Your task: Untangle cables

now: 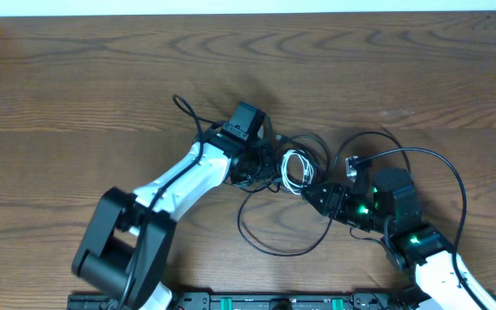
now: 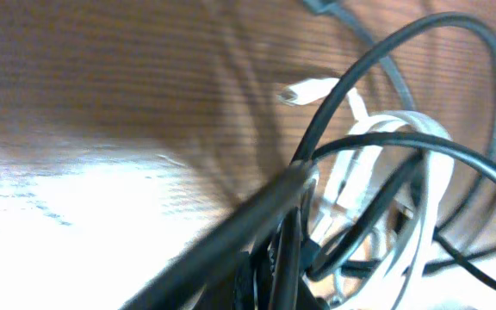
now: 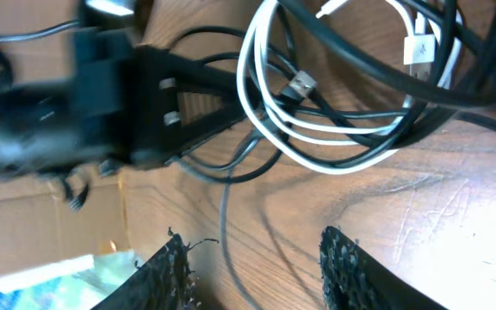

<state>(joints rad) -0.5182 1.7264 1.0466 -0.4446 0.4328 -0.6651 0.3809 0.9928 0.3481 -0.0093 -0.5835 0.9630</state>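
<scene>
Nearest the robot's base, the right gripper (image 3: 257, 263) held its fingers apart and empty, just short of the tangle. The white cable (image 1: 294, 169) lay coiled mid-table (image 1: 102, 86), with black cables (image 2: 420, 139) looped through it. At the coil's far left, the left gripper (image 1: 269, 165) was closed; whether it pinched a cord was unclear.

This looked like a robotics lab bench. A left arm (image 1: 179, 176) and a right arm (image 1: 437, 258), both white and black, stood at the near edge of a wood-grain table (image 1: 76, 77). A base rail (image 1: 265, 302) with green sections ran along that edge.
</scene>
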